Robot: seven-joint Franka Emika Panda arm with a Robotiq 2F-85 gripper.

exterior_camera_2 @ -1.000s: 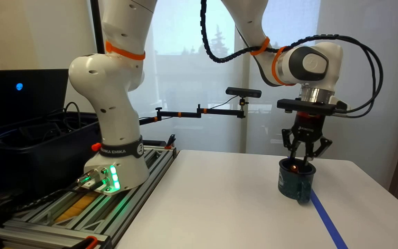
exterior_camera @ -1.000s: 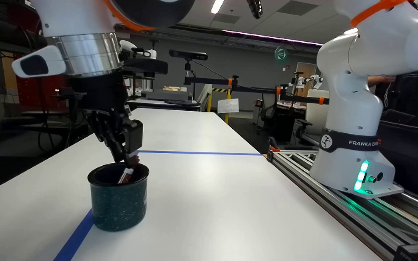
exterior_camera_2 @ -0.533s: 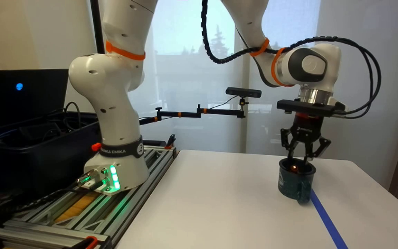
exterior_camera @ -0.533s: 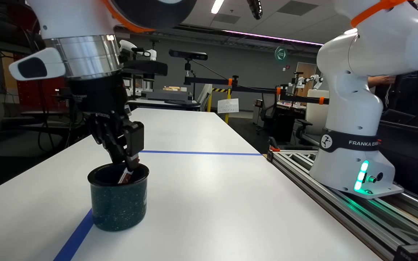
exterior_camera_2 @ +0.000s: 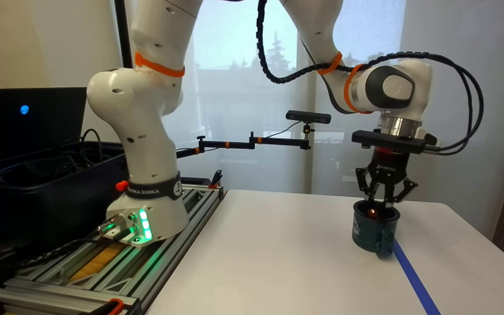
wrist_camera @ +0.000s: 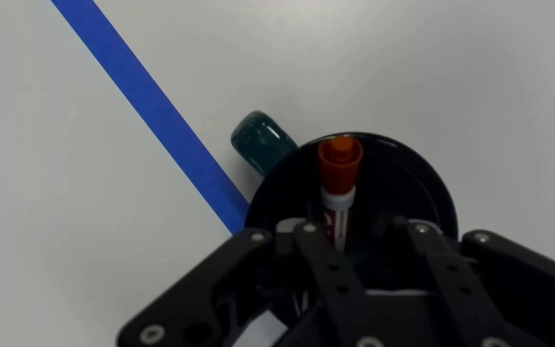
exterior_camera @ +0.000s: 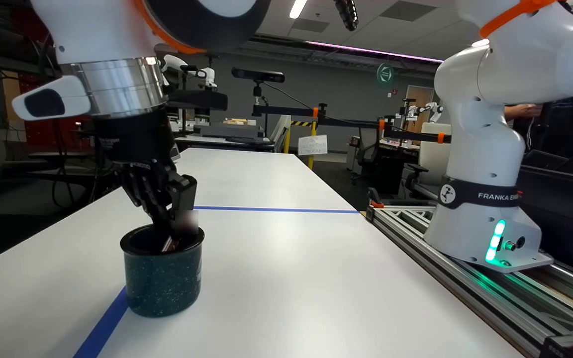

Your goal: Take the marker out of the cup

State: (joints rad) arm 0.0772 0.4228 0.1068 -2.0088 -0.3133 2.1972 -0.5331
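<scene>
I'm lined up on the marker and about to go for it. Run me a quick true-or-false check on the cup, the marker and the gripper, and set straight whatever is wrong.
1. The marker is inside the cup. True.
2. The cup lies on its side. False: it stands upright on the table.
3. The gripper is open. True.
4. The marker's upper end is blue. False: it is orange.
5. Nothing sticks out from the cup's side. False: a handle does.
6. Blue tape lies on the table. True.
</scene>
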